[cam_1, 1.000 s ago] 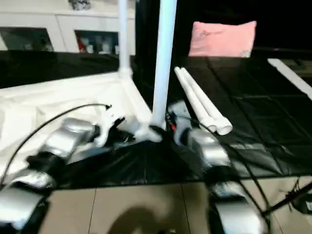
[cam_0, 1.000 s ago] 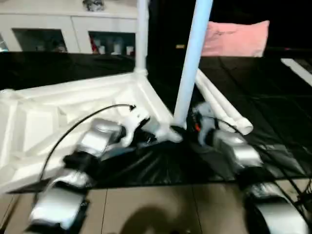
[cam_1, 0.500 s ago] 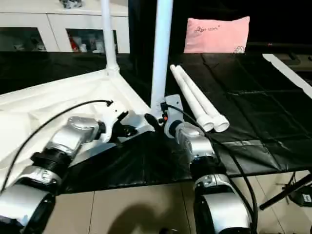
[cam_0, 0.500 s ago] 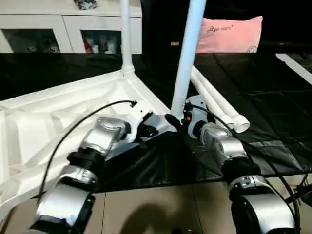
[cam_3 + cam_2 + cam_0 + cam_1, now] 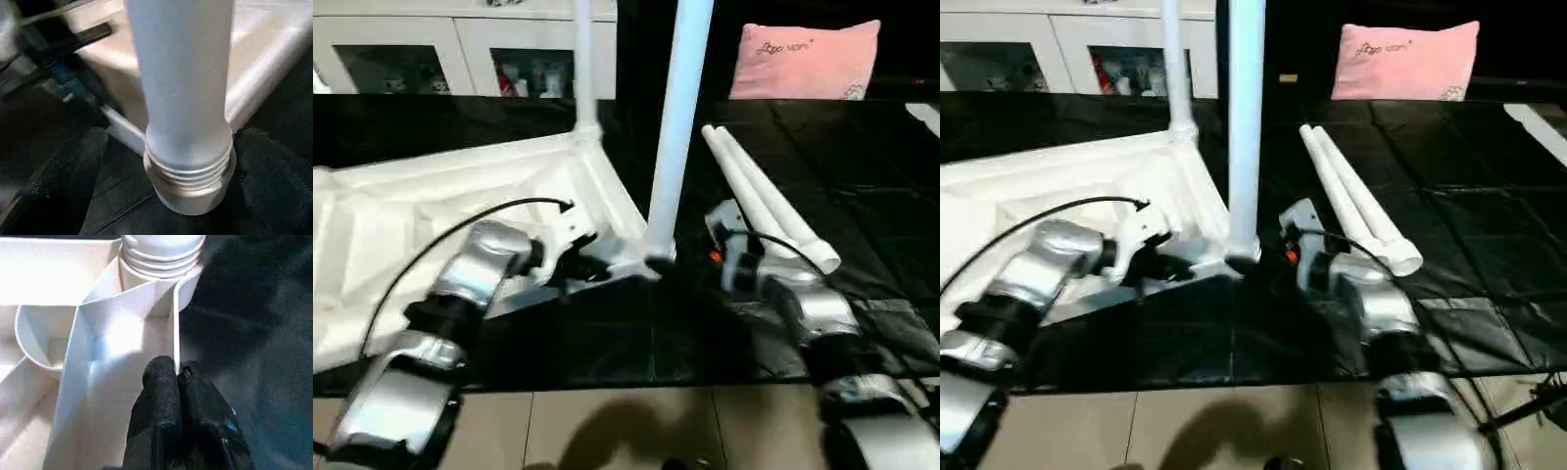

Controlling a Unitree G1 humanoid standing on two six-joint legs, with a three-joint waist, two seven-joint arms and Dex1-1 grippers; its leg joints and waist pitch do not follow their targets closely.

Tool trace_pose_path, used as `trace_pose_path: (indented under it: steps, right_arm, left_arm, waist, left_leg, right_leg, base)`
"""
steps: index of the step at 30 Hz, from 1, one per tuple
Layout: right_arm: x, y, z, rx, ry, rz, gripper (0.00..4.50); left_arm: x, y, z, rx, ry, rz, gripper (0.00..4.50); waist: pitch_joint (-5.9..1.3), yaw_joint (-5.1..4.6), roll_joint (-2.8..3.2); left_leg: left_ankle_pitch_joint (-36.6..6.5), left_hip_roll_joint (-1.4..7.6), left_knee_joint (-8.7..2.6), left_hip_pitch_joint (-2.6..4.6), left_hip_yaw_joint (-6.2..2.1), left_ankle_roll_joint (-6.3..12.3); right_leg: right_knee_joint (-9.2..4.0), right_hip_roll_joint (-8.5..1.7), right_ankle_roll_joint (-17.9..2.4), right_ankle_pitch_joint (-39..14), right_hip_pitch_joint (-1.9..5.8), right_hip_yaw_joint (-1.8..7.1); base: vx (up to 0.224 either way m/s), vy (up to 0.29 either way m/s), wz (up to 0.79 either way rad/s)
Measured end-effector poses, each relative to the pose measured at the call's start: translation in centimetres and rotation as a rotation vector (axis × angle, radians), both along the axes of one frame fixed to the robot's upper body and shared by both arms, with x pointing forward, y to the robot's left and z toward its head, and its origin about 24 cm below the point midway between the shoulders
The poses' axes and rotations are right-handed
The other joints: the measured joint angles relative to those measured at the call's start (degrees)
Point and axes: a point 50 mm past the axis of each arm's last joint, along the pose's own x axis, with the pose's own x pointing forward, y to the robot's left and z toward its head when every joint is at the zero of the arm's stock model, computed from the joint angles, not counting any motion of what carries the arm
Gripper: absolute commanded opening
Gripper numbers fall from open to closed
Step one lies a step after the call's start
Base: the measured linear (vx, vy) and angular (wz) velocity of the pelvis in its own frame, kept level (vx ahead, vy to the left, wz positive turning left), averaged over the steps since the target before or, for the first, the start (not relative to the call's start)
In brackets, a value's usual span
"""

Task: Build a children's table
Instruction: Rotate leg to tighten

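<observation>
The white children's table top point(image 5: 431, 206) lies upside down on a black mat, ribbed side up. Two legs stand upright in its corner sockets, a far one point(image 5: 581, 69) and a near one point(image 5: 674, 117). Two loose legs point(image 5: 764, 201) lie side by side on the mat to the right. My left gripper point(image 5: 177, 374) is shut on the thin rim wall just beside the near leg's socket point(image 5: 161, 254). My right gripper point(image 5: 173, 142) is open, one black finger point(image 5: 68, 166) on each side of the near leg's threaded foot point(image 5: 188, 161), gripping nothing.
A pink pillow point(image 5: 806, 59) leans at the back right and a white cabinet with glass doors point(image 5: 460, 59) runs along the back left. The black mat point(image 5: 871, 166) ends at beige floor tiles point(image 5: 607, 431) near me.
My right gripper's fingers have spread off the near leg and the arm has barely moved. The left gripper keeps its hold on the rim. The camera has shifted.
</observation>
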Motion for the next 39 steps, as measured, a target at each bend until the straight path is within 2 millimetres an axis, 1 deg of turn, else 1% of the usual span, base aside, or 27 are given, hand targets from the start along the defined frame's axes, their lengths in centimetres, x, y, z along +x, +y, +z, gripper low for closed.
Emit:
trace_pose_path:
  steps: [3,6,9,13,14,15,17,18,20,21,27,29,31,33,35,36,39]
  right_arm:
    - [-0.6,-0.4,0.2,-0.046,-0.009,0.124,4.45]
    - [-1.0,-0.5,0.0,-0.07,-0.017,0.181,4.45]
    - [-1.3,0.0,0.0,-0.092,-0.049,0.25,4.45]
    - [-1.7,0.2,0.0,-0.11,-0.053,0.333,4.45]
    - [-1.9,0.2,0.0,-0.112,-0.052,0.358,4.28]
    - [-2.0,0.3,0.1,-0.109,-0.051,0.382,4.28]
    - [-2.2,0.3,0.2,-0.097,-0.043,0.411,4.07]
    - [-2.2,0.3,0.2,-0.096,-0.041,0.42,4.07]
    - [-2.3,0.4,0.1,-0.099,-0.04,0.43,3.86]
    - [-2.3,0.4,0.1,-0.099,-0.041,0.436,3.86]
    - [-2.4,0.4,-0.1,-0.101,-0.028,0.452,3.28]
    - [-2.5,0.4,-0.1,-0.101,-0.026,0.453,3.21]
    - [-2.5,0.4,-0.1,-0.101,-0.022,0.459,3.01]
    - [-2.5,0.4,-0.2,-0.1,-0.02,0.463,2.79]
    - [-2.5,0.4,-0.2,-0.099,-0.019,0.467,2.71]
    - [-2.6,0.4,-0.2,-0.099,-0.017,0.468,2.55]
    - [-2.6,0.5,-0.2,-0.093,-0.009,0.468,2.47]
  left_arm:
    - [-0.7,0.3,0.0,0.017,0.043,-0.1,0.0]
    - [-1.2,0.4,0.1,0.032,0.069,-0.166,0.0]
    - [-1.5,0.3,0.1,0.045,0.086,-0.217,0.0]
    - [-1.7,0.4,0.1,0.056,0.097,-0.262,0.0]
    - [-1.8,0.4,0.2,0.059,0.097,-0.27,0.0]
    - [-1.8,0.4,0.2,0.061,0.1,-0.277,0.0]
    - [-1.8,0.3,0.2,0.063,0.1,-0.285,0.0]
    - [-1.8,0.2,0.2,0.065,0.099,-0.289,0.0]
    - [-1.9,0.1,0.2,0.067,0.099,-0.293,0.0]
    - [-1.9,0.1,0.2,0.068,0.101,-0.297,0.0]
    - [-2.0,-0.1,0.2,0.071,0.111,-0.323,0.0]
    - [-2.1,-0.1,0.2,0.072,0.111,-0.325,0.0]
    - [-2.1,-0.2,0.2,0.075,0.112,-0.331,0.0]
    - [-2.1,-0.2,0.2,0.076,0.117,-0.338,0.0]
    - [-2.2,-0.2,0.2,0.077,0.118,-0.341,0.0]
    - [-2.2,-0.2,0.2,0.078,0.118,-0.343,0.0]
    - [-2.2,-0.2,0.2,0.081,0.118,-0.346,0.0]
  waist:
    - [0.0,0.56,0.0]
    - [0.0,1.04,0.0]
    - [0.0,1.11,-0.01]
    - [-0.03,1.24,-0.06]
    - [-0.03,1.28,-0.07]
    - [-0.06,1.29,-0.1]
    - [-0.08,1.38,-0.15]
    - [-0.1,1.44,-0.18]
    - [-0.12,1.5,-0.21]
    - [-0.12,1.54,-0.21]
    - [-0.12,2.08,-0.22]
    - [-0.13,2.26,-0.23]
    - [-0.14,2.42,-0.25]
    - [-0.14,2.48,-0.25]
    - [-0.14,2.49,-0.25]
    - [-0.14,2.49,-0.25]
    - [-0.14,2.49,-0.25]
  left_leg:
    - [-0.04,0.02,0.23,0.08,0.0,-0.09]
    - [-0.03,0.02,0.43,0.0,0.03,-0.21]
    - [-0.09,0.02,0.5,-0.05,0.14,-0.41]
    - [-0.08,0.01,0.55,-0.15,0.23,-0.39]
    - [-0.08,0.01,0.56,-0.16,0.24,-0.39]
    - [-0.07,0.01,0.58,-0.16,0.25,-0.37]
    - [-0.06,0.01,0.63,-0.18,0.26,-0.35]
    - [-0.06,0.01,0.67,-0.2,0.26,-0.34]
    - [-0.06,-0.01,0.68,-0.2,0.27,-0.34]
    - [-0.07,-0.03,0.67,-0.2,0.27,-0.34]
    - [-0.07,-0.04,0.73,-0.2,0.33,-0.35]
    - [-0.08,-0.04,0.75,-0.18,0.34,-0.36]
    - [-0.07,-0.04,0.75,-0.16,0.36,-0.36]
    - [-0.07,-0.04,0.75,-0.15,0.38,-0.36]
    - [-0.07,-0.04,0.75,-0.15,0.39,-0.36]
    - [-0.07,-0.04,0.76,-0.15,0.41,-0.36]
    - [-0.08,-0.05,0.75,-0.13,0.44,-0.36]
  right_leg:
    - [0.03,0.0,0.31,-0.12,0.17,0.09]
    - [0.05,0.0,0.42,-0.02,0.22,0.23]
    - [0.05,-0.01,0.47,0.02,0.28,0.44]
    - [0.11,-0.01,0.5,0.04,0.31,0.66]
    - [0.11,-0.01,0.52,0.03,0.31,0.68]
    - [0.13,-0.01,0.54,0.02,0.31,0.71]
    - [0.17,-0.01,0.6,-0.02,0.31,0.74]
    - [0.2,-0.01,0.61,-0.03,0.3,0.77]
    - [0.26,-0.01,0.6,-0.02,0.29,0.87]
    - [0.27,-0.01,0.6,-0.02,0.29,0.91]
    - [0.33,0.0,0.64,-0.04,0.29,1.04]
    - [0.35,0.01,0.65,-0.05,0.29,1.07]
    - [0.37,0.01,0.7,-0.08,0.29,1.1]
    - [0.38,0.02,0.7,-0.08,0.29,1.13]
    - [0.39,0.02,0.7,-0.08,0.28,1.16]
    - [0.39,0.03,0.69,-0.08,0.28,1.18]
    - [0.39,0.05,0.69,-0.07,0.28,1.26]
  base:
    - [0.0,0.0,0.0]
    - [0.0,0.0,0.0]
    - [0.0,0.0,0.0]
    - [0.0,0.0,0.0]
    - [0.0,0.0,0.0]
    - [0.0,0.0,0.0]
    - [0.0,0.0,0.0]
    - [0.0,0.0,0.0]
    - [0.0,0.0,0.0]
    - [0.0,0.0,0.0]
    - [0.0,0.0,0.0]
    - [0.0,0.0,0.0]
    - [0.0,0.0,0.0]
    - [0.0,0.0,0.0]
    - [0.0,0.0,0.0]
    - [0.0,0.0,0.0]
    - [0.0,0.0,0.0]
